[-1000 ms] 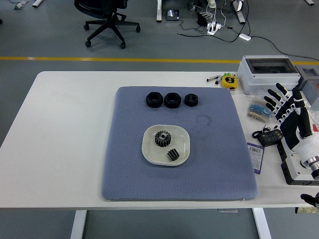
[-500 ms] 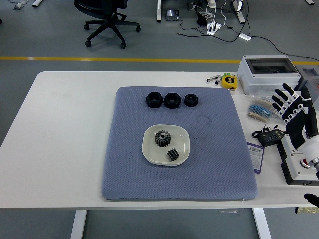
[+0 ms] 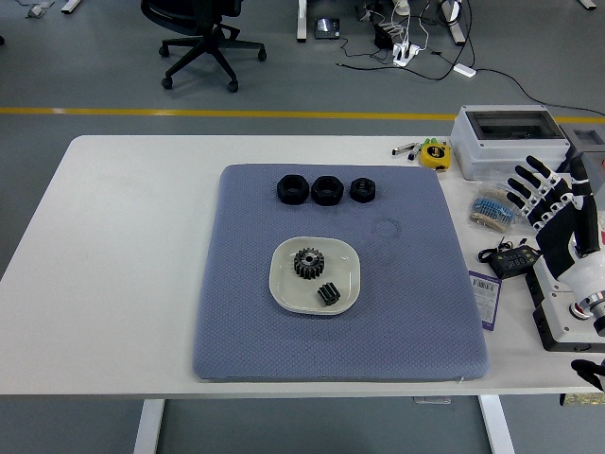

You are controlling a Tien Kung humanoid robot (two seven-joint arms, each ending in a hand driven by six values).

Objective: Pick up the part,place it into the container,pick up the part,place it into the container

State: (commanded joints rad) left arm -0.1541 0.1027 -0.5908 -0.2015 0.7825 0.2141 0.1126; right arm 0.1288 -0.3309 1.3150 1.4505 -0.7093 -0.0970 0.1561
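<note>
A white square dish sits in the middle of the blue-grey mat. In the dish lie a large dark gear and a small black gear. Three black nut-like parts stand in a row at the mat's far edge: left, middle, right. My right hand hovers at the table's right edge, well away from the dish, fingers spread and holding nothing. The left arm does not show.
On the table right of the mat are a grey box, a yellow tape measure, a bag of blue bits, a black device and a label card. An office chair stands on the floor beyond.
My right hand has barely moved at the table's right edge, fingers still spread. The parts and the dish have not moved.
</note>
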